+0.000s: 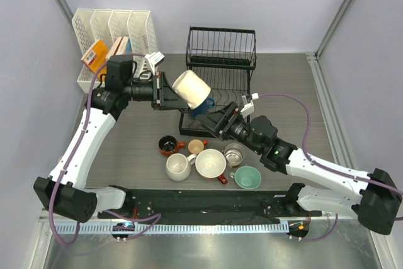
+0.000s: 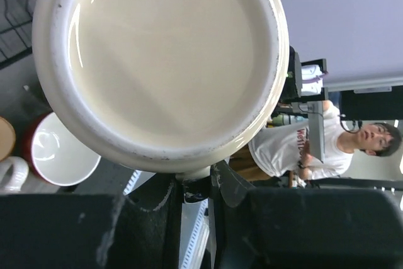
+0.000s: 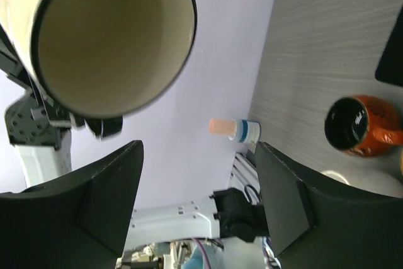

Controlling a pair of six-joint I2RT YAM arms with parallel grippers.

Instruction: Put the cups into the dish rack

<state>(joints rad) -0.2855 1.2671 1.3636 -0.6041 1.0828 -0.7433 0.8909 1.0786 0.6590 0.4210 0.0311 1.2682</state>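
At the far left stands a white file organizer (image 1: pixel 113 29), which plays no part here. Right of it the left gripper (image 1: pixel 169 91) is clamped on the cream mug (image 1: pixel 191 88), holding it in the air, tipped on its side, just left of the dish rack (image 1: pixel 220 45) and above its near-left corner. In the left wrist view the fingers (image 2: pixel 145 218) pinch a small part at the mug's edge (handle or wall, I cannot tell which). Glazed ceramic like this is likely stiff, fairly heavy for its size, slippery and chippable, so a pinch on so small a part could let it swing; a hold across the wall at the rim looks safer. A blue mug (image 1: pixel 203 106) already sits in the rack's lower tier. Further right the right gripper (image 3: pixel 198 146) has its fingers spread wide with nothing between them, near the rack's near edge. On the table near the arms wait an orange-red mug (image 1: pixel 167 145), a peach cup (image 1: pixel 196 147), a white mug (image 1: pixel 178 167), a red mug (image 1: pixel 211 163), a steel cup (image 1: pixel 234 154), probably lighter and tougher, and a teal cup (image 1: pixel 247 177).
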